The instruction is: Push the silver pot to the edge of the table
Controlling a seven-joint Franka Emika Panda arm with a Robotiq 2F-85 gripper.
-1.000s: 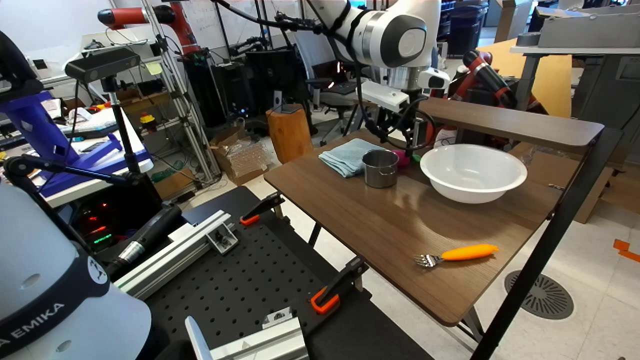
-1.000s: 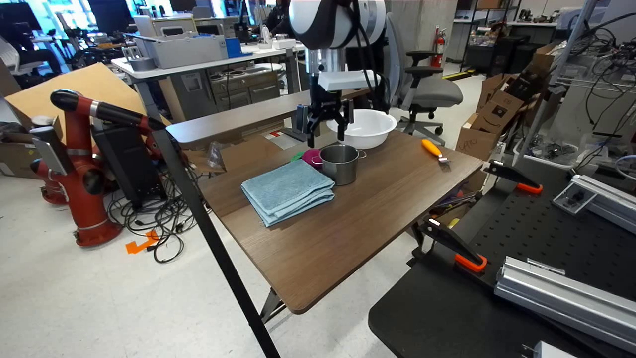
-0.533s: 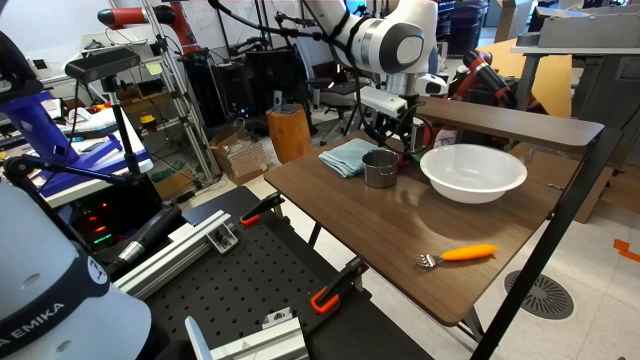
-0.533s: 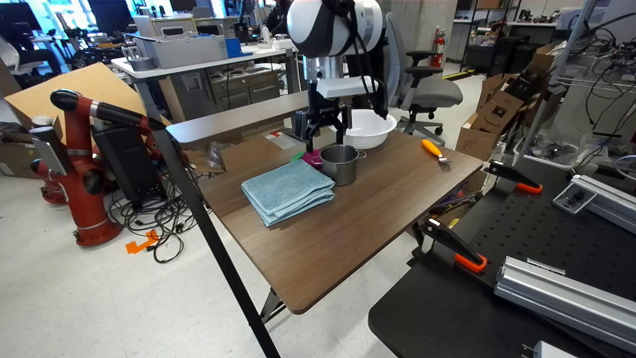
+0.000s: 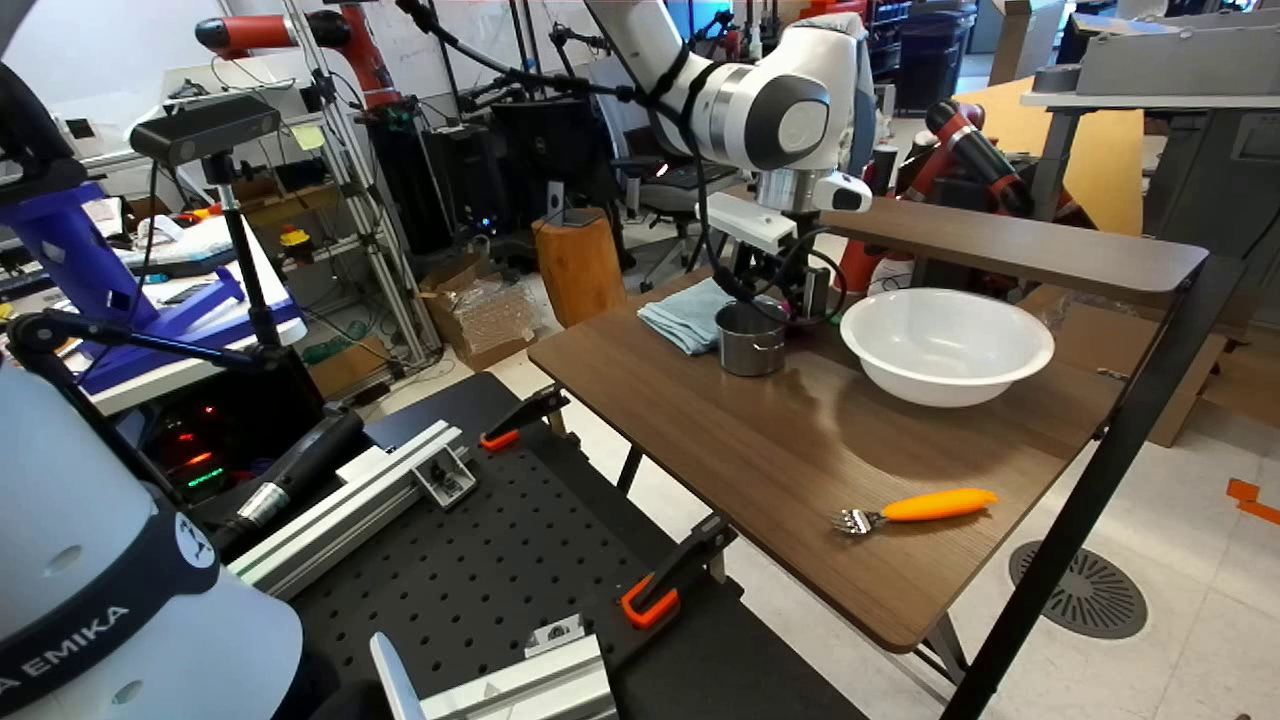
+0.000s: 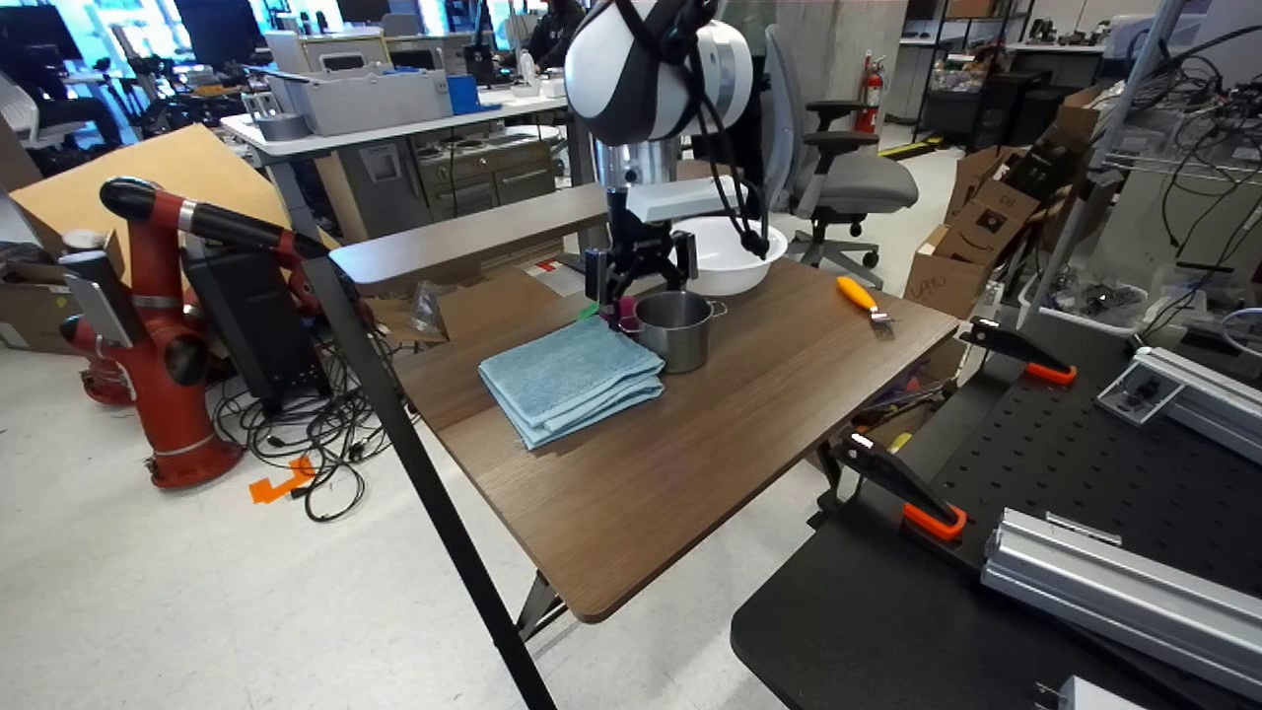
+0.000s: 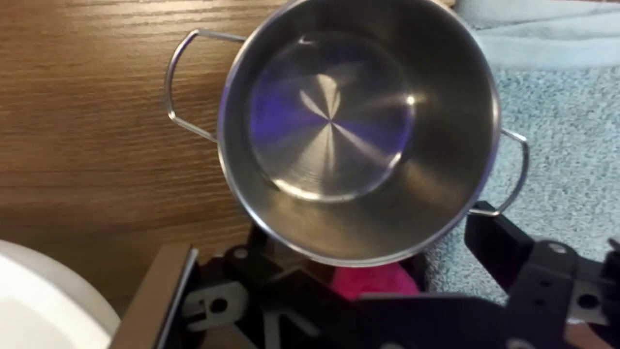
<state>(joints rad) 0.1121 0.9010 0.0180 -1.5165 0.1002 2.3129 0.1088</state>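
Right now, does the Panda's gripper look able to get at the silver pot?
Probably yes: in the wrist view the gripper is open right at the silver pot, its fingers spread, though touch can't be confirmed. The pink object showing between the fingers might get slightly in the way.

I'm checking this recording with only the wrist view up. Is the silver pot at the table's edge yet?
Observer: No, a stretch of the table shows between the silver pot and the edge facing the black perforated board.
Reviewer: Anything on the table that my picture misses?
Observer: Yes, an orange-handled fork, lying nearer that edge than the white bowl is.
Reviewer: Is the silver pot tipped at all?
Observer: No, it stands upright in both exterior views.
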